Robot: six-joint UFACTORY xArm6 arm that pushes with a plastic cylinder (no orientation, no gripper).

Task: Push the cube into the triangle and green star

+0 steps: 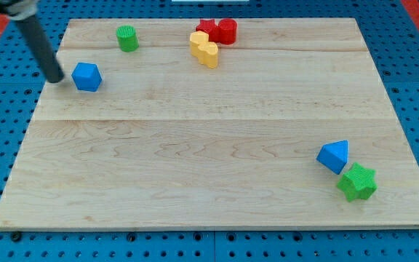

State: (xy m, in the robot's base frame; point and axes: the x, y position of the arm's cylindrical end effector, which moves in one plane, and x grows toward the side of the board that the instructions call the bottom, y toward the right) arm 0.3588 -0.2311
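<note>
One dark rod comes down from the view's top left corner, and my tip [54,77] rests at the left edge of the wooden surface [195,160]. This tool has no jaws to open or close and holds nothing; it is a plain rod end. Just to the view's right of my tip sits the blue cube [86,76], near it, with a narrow strip of wood showing between the two, so they look apart rather than touching.

Further toward the view's top, right of the cube, stands a green cylinder [127,38]. Along the top edge near the middle lie two yellow blocks, a hexagonal one and a heart-shaped one, and, touching them on their upper right, two red blocks [219,31], a star and a cylinder to its right.

Well apart from all these, in the view's lower right corner, the blue triangle [334,156] lies with the green star [358,183] just beside it, lower and to the right, the two seeming to touch.
</note>
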